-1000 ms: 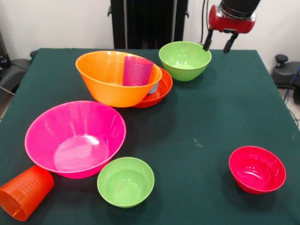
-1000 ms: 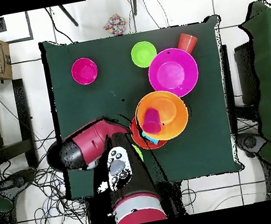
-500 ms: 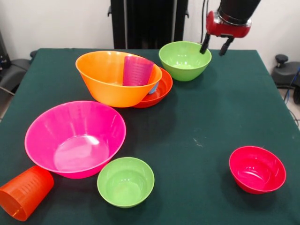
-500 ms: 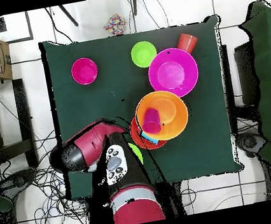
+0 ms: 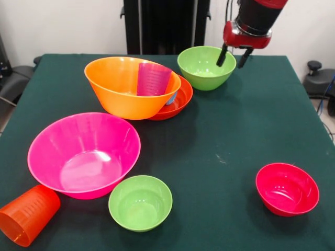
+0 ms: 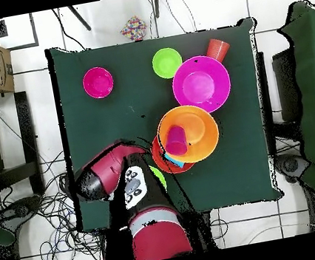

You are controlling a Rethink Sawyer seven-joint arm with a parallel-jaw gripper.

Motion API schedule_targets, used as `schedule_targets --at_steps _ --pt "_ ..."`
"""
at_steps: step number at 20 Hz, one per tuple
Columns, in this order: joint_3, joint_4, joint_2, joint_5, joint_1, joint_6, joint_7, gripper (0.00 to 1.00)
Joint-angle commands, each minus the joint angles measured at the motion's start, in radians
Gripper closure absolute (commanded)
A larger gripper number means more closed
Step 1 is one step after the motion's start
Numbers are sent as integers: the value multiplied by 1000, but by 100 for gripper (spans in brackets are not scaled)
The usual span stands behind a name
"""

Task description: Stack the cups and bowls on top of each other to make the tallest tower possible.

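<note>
My gripper (image 5: 232,57) is open at the right rim of the medium lime green bowl (image 5: 205,67), one finger over the bowl's inside and the other outside it. The tower (image 5: 137,88) is the large orange bowl (image 5: 124,89) leaning on a shallow red-orange bowl (image 5: 181,99), with a purple cup (image 5: 153,78) inside it and a sliver of blue cup (image 5: 171,98) showing. Loose on the cloth are a large pink bowl (image 5: 84,154), a small lime green bowl (image 5: 140,202), a crimson bowl (image 5: 287,188) and an orange cup (image 5: 27,214) on its side.
The dark green table (image 5: 230,136) has its edges close around the objects. In the overhead view the red arm (image 6: 111,170) covers most of the medium green bowl (image 6: 159,178), beside the orange bowl (image 6: 188,133) and the red-orange bowl (image 6: 200,84).
The gripper has moved left and down from beside the medium green bowl to its right rim. No bowl or cup has moved.
</note>
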Motion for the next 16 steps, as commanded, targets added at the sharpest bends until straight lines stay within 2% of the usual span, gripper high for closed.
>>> schedule_targets --at_steps 1,6,8,9,12,16 --pt "1 -13 67 -110 19 -115 14 0" --pt "-12 -30 104 -128 25 -146 27 0" --pt "-17 -33 111 -121 28 -128 25 0" --pt "-28 -38 115 -117 36 -121 26 100" --pt "-30 -33 115 -125 35 -146 21 100" --pt "-14 -12 92 -106 15 -106 -25 100"
